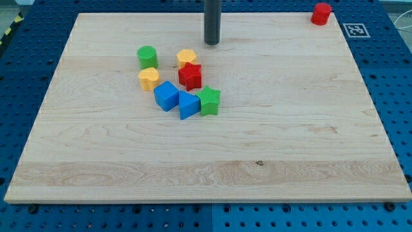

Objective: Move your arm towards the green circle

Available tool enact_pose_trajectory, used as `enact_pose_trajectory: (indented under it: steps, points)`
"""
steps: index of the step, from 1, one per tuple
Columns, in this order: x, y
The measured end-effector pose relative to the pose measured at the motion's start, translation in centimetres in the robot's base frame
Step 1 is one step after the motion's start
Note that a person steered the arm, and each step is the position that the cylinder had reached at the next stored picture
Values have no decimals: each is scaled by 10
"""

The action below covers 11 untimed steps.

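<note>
Standing near the top edge of the pale wooden table [309, 129], my tip [212, 43] is seen up and right of the green plastic circle [147, 57]; bare wood separates them. No gripper is fitted, so nothing is grasped.

Pale grainy wooden board [290, 129]; ridged matt plastic-looking green circle [147, 57]; smooth dark rod.

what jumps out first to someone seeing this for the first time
A tight cluster of coloured blocks sits left of the board's centre, with the green circle at its upper left. My tip stands apart, up and to the view's right of the cluster. One red block sits alone at the top right corner.
</note>
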State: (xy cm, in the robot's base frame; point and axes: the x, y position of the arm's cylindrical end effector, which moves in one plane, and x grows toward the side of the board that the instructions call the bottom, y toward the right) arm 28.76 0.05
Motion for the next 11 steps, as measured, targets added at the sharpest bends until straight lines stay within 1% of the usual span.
enact_pose_trajectory:
  steps: [3,5,7,10,11]
  points:
    - [2,-41]
    - [2,-50]
    - [4,-72]
    - [29,-98]
    - [48,-100]
